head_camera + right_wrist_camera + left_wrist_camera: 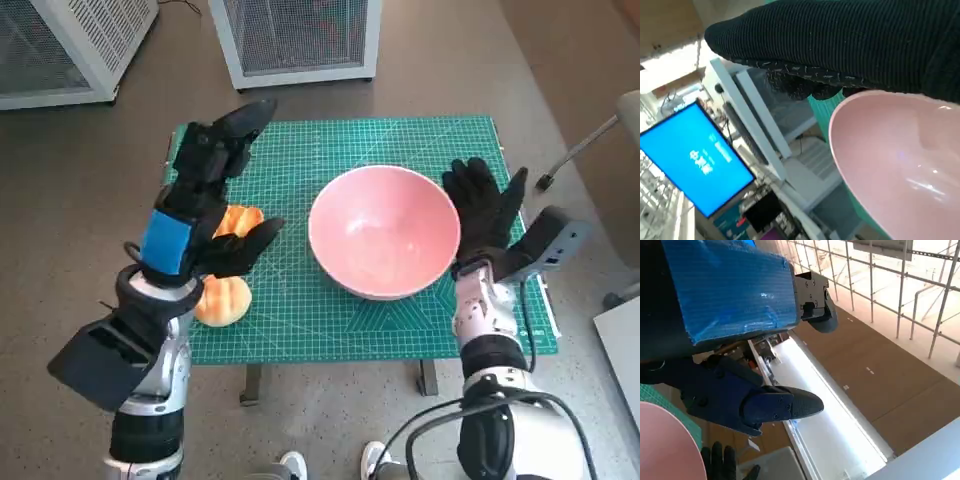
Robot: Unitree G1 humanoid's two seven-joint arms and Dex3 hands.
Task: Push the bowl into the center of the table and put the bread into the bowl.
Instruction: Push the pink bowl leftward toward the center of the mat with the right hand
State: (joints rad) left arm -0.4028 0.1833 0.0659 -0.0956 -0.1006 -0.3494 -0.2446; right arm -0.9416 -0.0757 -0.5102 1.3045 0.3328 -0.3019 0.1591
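One pink bowl (pixel 385 232) is seen on the green cutting mat (pixel 300 320) covering the desk, slightly right of the mat's middle. The right hand (pixel 487 212), gloved, is placed flat against the bowl's right wall with fingers spread; nothing is grasped. The bowl is judged rigid, smooth-walled and fairly light, so it should slide readily on the mat under a sideways push applied low on the wall; a push near the rim could tip it.

Two bread rolls are counted: one (pixel 223 300) at the mat's near left edge, another (pixel 238 220) just behind it, partly hidden by the left hand (pixel 205 205). The bread is judged soft, light and easily crushed; it would be best taken around its sides with a gentle hold. The left hand is raised above the rolls, fingers apart, holding nothing. The bowl is empty.
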